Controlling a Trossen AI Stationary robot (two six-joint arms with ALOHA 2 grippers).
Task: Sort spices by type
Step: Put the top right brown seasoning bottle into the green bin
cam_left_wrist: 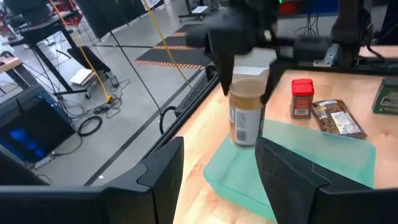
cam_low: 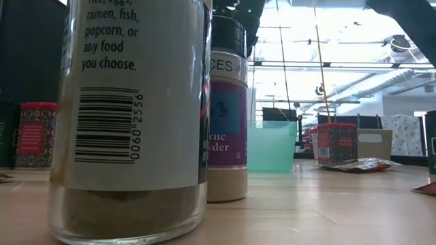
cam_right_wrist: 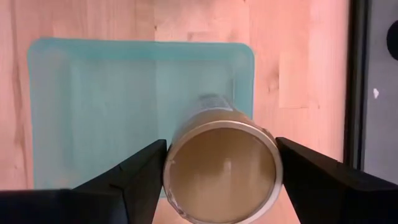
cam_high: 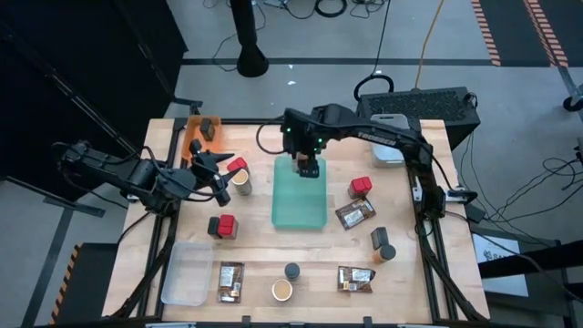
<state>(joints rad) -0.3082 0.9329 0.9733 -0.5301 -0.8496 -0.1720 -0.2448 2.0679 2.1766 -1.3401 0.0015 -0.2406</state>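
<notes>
My right gripper point(cam_high: 308, 167) is shut on a tan-filled spice jar point(cam_left_wrist: 247, 118) over the far end of the teal tray point(cam_high: 299, 208). The right wrist view looks down on the jar's round top point(cam_right_wrist: 221, 167) between the fingers. My left gripper point(cam_high: 219, 179) is open and hovers by a red box point(cam_high: 237, 165) and a cream-topped jar point(cam_high: 241, 181), left of the tray. More red boxes point(cam_high: 224, 226) point(cam_high: 361, 187), dark packets point(cam_high: 355, 214) point(cam_high: 230, 281) point(cam_high: 355, 279) and small dark jars point(cam_high: 291, 271) point(cam_high: 387, 252) stand on the table. My right gripper pinches the jar's upper end point(cam_left_wrist: 249, 88) between its two fingers, coming from above and pointing down. The jar hangs upright below the fingers, lifted clear above the teal tray's far end point(cam_right_wrist: 143, 74).
An orange bin point(cam_high: 194, 138) sits at the far left corner, a clear bin point(cam_high: 187, 271) near left, and a pale blue bin point(cam_high: 387, 150) far right. Two tall jars point(cam_low: 129, 116) point(cam_low: 227, 116) at the near edge fill the low view. Bare wood shows near the tray's near end.
</notes>
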